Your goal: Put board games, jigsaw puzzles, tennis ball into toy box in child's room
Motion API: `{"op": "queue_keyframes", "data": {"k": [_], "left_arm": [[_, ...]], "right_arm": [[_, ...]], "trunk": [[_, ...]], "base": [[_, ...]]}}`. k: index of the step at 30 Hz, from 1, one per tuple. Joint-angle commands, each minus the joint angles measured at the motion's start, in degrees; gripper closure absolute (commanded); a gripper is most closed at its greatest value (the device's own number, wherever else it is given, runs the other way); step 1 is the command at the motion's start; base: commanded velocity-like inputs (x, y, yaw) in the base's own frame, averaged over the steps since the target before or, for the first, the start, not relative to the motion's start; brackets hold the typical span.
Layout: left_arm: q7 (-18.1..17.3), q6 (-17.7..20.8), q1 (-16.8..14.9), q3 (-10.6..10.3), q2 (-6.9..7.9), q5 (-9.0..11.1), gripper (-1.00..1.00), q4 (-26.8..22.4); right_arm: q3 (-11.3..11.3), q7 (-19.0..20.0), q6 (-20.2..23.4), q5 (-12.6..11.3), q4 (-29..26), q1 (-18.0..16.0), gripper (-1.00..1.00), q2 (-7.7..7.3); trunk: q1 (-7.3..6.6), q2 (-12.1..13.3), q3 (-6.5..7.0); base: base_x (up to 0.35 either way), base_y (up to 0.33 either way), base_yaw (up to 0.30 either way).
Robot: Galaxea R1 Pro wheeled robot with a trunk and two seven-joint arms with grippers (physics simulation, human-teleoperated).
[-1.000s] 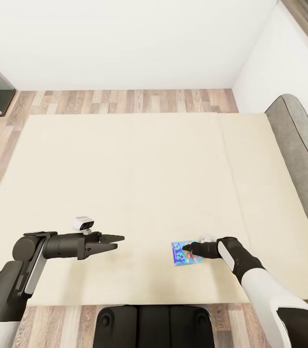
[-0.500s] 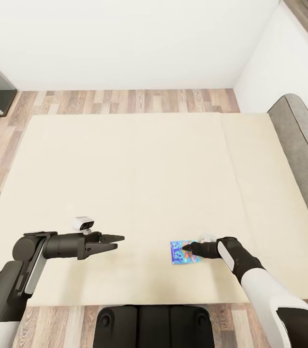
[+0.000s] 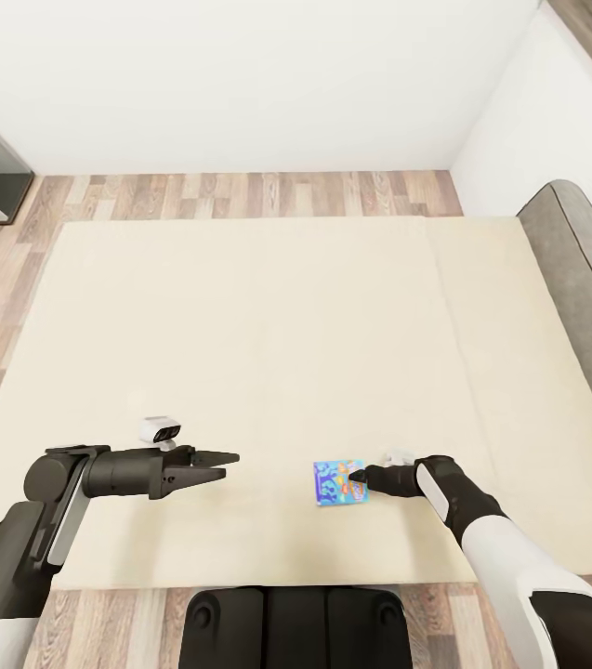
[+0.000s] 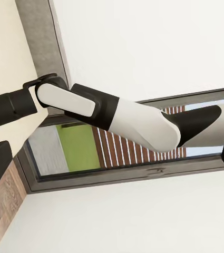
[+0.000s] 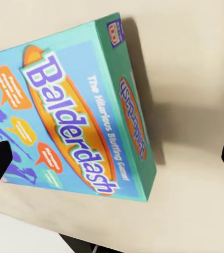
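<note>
Reaching at five o'clock on the bed [image 3: 268, 316], you are touching the right gripper [image 3: 355, 479], jaws spread wide, to the board game [image 3: 333, 481], while the left gripper [image 3: 226, 462] is hovering, widely parted.

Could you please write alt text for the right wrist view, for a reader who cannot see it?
A blue and teal board game box titled "Balderdash" lies flat on the cream bed, seen close up at a slant. The two dark tips of the right pincer show at opposite edges of the picture, spread wide apart, one over a corner of the box.
</note>
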Motion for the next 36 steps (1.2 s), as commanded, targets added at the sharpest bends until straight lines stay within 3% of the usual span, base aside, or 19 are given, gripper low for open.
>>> {"op": "queue_keyframes", "data": {"k": [1, 36], "left_arm": [[-0.21, 0.6, -0.02, -0.01, 0.02, -0.02, -1.0, -0.01], [-0.21, 0.63, -0.02, 0.0, 0.02, -0.02, -1.0, -0.01]], "right_arm": [[-0.17, 0.02, 0.39, -0.27, -0.06, -0.01, -1.0, 0.01], [-0.17, 0.02, 0.39, -0.26, -0.06, -0.01, -1.0, 0.1]], "trunk": [[0.03, -0.09, -0.06], [0.03, -0.09, -0.06]], "base": [[0.0, 0.021, 0.0], [0.0, 0.066, 0.0]]}}
